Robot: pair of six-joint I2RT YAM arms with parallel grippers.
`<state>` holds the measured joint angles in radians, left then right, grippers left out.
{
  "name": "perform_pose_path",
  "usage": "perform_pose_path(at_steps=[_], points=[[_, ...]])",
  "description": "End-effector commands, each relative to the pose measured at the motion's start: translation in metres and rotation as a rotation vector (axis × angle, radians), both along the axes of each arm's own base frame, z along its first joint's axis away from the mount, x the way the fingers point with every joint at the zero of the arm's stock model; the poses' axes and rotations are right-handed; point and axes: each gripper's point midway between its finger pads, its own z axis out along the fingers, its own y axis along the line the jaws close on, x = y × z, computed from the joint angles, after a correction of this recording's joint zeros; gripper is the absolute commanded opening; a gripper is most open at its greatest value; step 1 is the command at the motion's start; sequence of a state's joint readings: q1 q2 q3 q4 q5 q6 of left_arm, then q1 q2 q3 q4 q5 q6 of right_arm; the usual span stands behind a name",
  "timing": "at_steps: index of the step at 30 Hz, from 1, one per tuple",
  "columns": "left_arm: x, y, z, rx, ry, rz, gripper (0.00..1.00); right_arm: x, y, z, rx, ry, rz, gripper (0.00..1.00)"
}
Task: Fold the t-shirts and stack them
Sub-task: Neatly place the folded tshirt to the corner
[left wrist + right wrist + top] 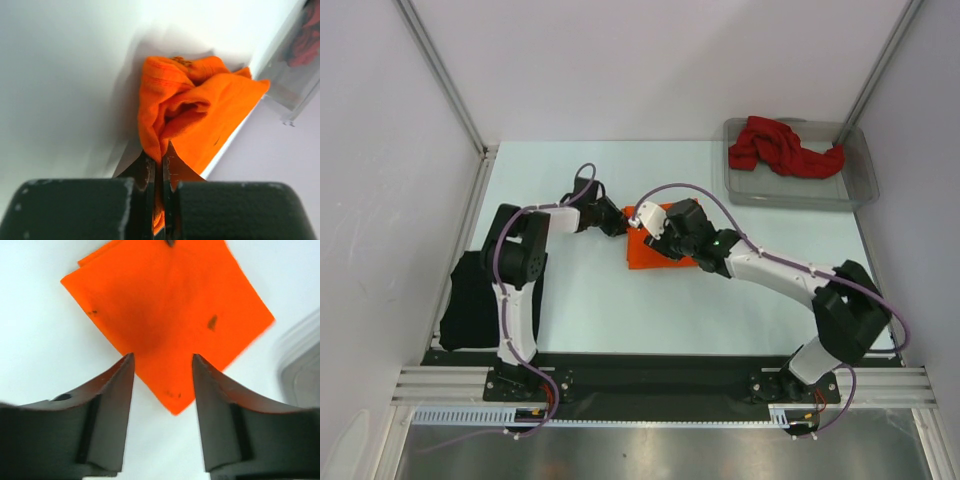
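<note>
The bright orange t-shirt lies folded in a small square at the middle of the table. My left gripper is at its left edge, shut on a bunched fold of orange cloth, which is pinched between the fingertips of the gripper. My right gripper hovers over the shirt, open and empty; in the right wrist view the flat orange square lies ahead of this gripper. The dark red t-shirt lies crumpled in the tray. The black t-shirt lies at the table's left edge.
The clear grey plastic tray stands at the back right corner; it also shows in the left wrist view and the right wrist view. White walls enclose the table on three sides.
</note>
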<state>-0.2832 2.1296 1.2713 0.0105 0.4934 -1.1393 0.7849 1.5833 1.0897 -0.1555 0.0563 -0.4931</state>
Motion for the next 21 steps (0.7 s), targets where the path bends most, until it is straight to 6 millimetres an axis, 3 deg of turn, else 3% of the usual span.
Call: perform_pose_path(at_steps=[1, 3, 4, 6, 7, 9, 10, 12, 13, 14, 16, 17, 21], points=[[-0.007, 0.019, 0.023, 0.092, -0.082, 0.009, 0.00, -0.014, -0.019, 0.030, 0.083, -0.024, -0.111, 0.56], [-0.012, 0.028, 0.025, 0.137, -0.097, 0.008, 0.00, -0.022, -0.032, 0.042, 0.124, -0.024, -0.157, 0.59], [-0.011, 0.034, 0.037, 0.160, -0.124, 0.014, 0.00, -0.028, -0.036, 0.042, 0.136, -0.011, -0.169, 0.59], [-0.017, 0.050, 0.041, 0.259, -0.127, 0.026, 0.00, -0.044, -0.048, 0.035, 0.146, 0.031, -0.197, 0.60], [-0.022, 0.060, 0.059, 0.294, -0.144, 0.045, 0.00, -0.051, -0.052, 0.043, 0.175, 0.021, -0.204, 0.61], [-0.022, 0.081, 0.073, 0.396, -0.190, 0.106, 0.00, -0.064, -0.062, 0.038, 0.196, 0.052, -0.229, 0.61], [-0.028, 0.090, 0.078, 0.434, -0.184, 0.120, 0.00, -0.071, -0.067, 0.047, 0.226, 0.045, -0.230, 0.62], [-0.026, 0.104, 0.108, 0.480, -0.239, 0.156, 0.00, -0.079, -0.072, 0.048, 0.249, 0.055, -0.240, 0.62], [-0.030, 0.117, 0.109, 0.535, -0.209, 0.180, 0.00, -0.085, -0.078, 0.051, 0.259, 0.055, -0.245, 0.62], [-0.025, 0.121, 0.130, 0.550, -0.234, 0.202, 0.00, -0.087, -0.081, 0.050, 0.263, 0.060, -0.254, 0.62], [-0.039, 0.143, 0.133, 0.655, -0.146, 0.236, 0.00, -0.094, -0.085, 0.049, 0.259, 0.089, -0.266, 0.61], [-0.037, 0.148, 0.147, 0.674, -0.148, 0.263, 0.00, -0.097, -0.085, 0.049, 0.255, 0.099, -0.262, 0.61], [-0.050, 0.173, 0.165, 0.708, -0.113, 0.368, 0.00, -0.106, -0.081, 0.051, 0.264, 0.127, -0.267, 0.60]])
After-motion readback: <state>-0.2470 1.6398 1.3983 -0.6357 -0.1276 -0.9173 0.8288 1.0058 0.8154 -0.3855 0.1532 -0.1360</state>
